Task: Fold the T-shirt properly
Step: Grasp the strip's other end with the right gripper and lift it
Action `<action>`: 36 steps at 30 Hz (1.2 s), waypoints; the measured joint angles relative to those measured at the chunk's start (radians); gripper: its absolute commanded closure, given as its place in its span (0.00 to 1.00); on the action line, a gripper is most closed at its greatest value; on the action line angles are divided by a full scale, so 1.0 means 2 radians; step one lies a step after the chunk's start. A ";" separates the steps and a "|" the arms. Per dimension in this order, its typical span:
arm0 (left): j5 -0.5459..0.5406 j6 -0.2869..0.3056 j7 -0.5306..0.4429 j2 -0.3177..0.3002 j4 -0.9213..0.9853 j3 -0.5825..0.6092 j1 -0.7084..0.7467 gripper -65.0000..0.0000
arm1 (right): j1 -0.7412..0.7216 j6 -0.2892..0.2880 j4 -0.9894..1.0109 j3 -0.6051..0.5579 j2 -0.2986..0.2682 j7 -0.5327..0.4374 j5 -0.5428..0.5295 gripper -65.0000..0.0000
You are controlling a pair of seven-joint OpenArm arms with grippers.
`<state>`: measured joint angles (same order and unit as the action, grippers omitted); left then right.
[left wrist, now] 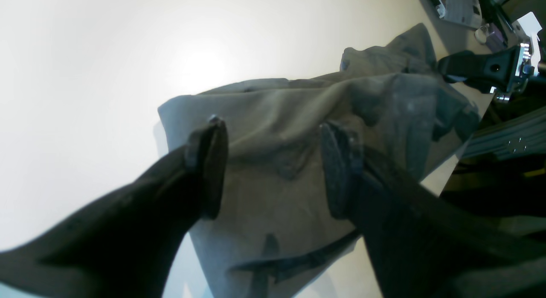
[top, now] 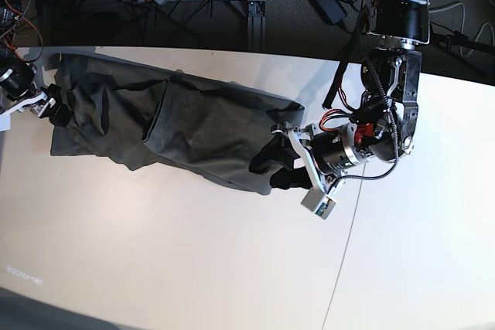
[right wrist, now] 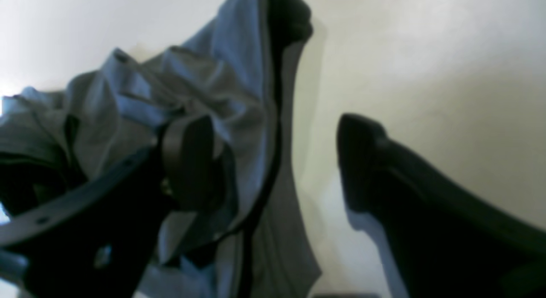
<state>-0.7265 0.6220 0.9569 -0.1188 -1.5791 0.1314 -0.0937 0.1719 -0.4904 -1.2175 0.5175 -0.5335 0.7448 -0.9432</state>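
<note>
pale table (top: 186,268) lay beneath. the left gripper (left wrist: 273,165) hung part open, holding nothing, over one end of the shirt (left wrist: 273,204); the right gripper (right wrist: 273,161), wide open, stood at its other, bunched end.

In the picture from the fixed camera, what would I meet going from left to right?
White-and-black right tool, dark olive-grey cotton T-shirt, black-and-white left tool.
</note>
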 measured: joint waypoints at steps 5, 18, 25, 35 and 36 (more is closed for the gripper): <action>0.000 0.000 0.000 0.000 0.000 0.000 0.000 0.42 | 0.000 0.000 0.000 0.001 0.016 0.017 -0.022 0.31; 0.000 0.000 0.000 0.000 0.000 0.000 0.000 0.42 | 0.000 0.000 -0.002 -0.054 0.023 0.014 -0.032 0.40; 0.001 0.000 0.000 0.000 0.000 0.000 0.000 0.42 | 0.003 0.000 -0.001 -0.057 0.027 0.004 -0.017 1.00; -0.020 0.000 0.013 -0.039 0.000 0.001 0.002 0.42 | 0.000 -0.001 -0.002 -0.056 0.010 -0.051 0.076 1.00; -0.028 0.000 0.017 -0.045 0.000 0.001 0.002 0.42 | 0.000 -0.001 -0.002 -0.055 0.001 -0.051 0.078 1.00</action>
<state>-0.7830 0.6220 0.9916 -0.2092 -1.5791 0.1333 -0.0887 0.1715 -0.4931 -1.2221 0.4072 -0.5308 0.6434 -0.7872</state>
